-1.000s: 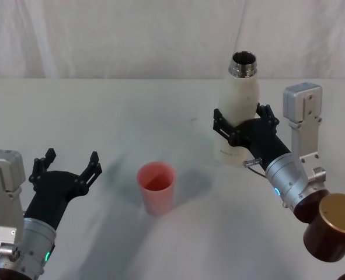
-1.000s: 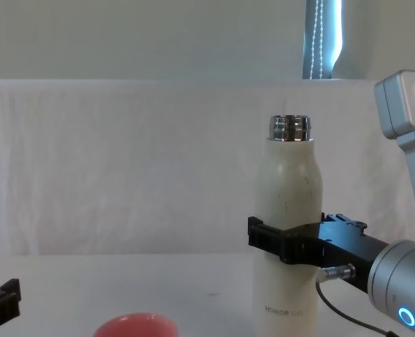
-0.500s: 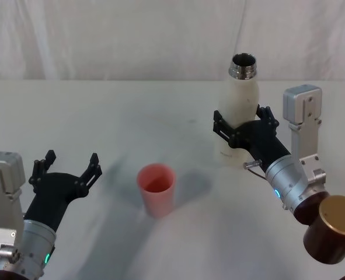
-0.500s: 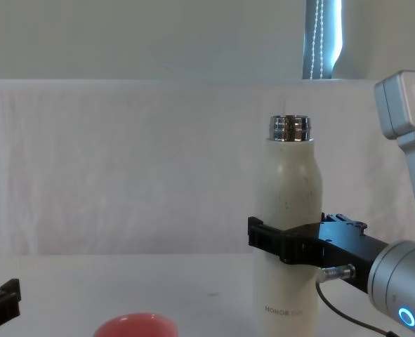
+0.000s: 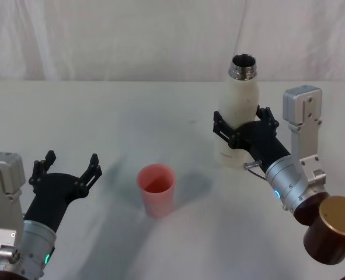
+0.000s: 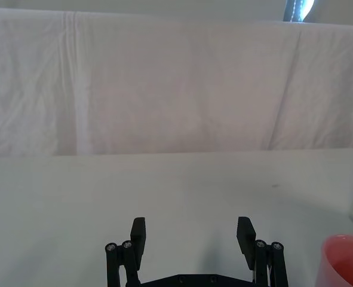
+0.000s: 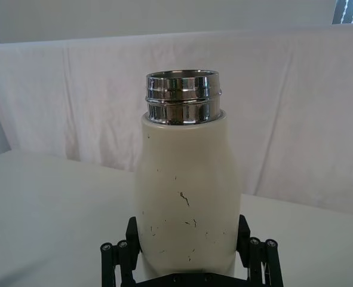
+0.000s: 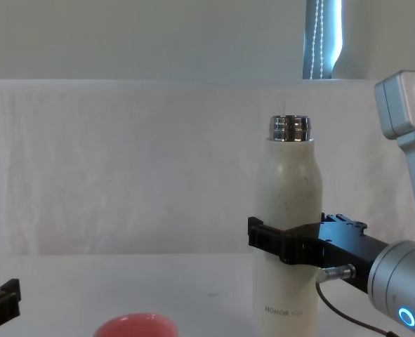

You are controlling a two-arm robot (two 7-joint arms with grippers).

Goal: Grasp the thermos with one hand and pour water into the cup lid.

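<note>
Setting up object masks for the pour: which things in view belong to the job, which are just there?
In the job:
thermos, upright, cap off
cup lid, on the table
right gripper, shut on the thermos

Just there:
left gripper, open, idle at near left
white cloth backdrop

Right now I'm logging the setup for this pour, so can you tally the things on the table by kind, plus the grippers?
Thermos: 1, cream-white, upright, cap off, held at mid-body by the right gripper
Cup lid: 1, salmon-pink, upright, standing alone
Grippers: 2, the left gripper open, near the table's front left
Total: 4
</note>
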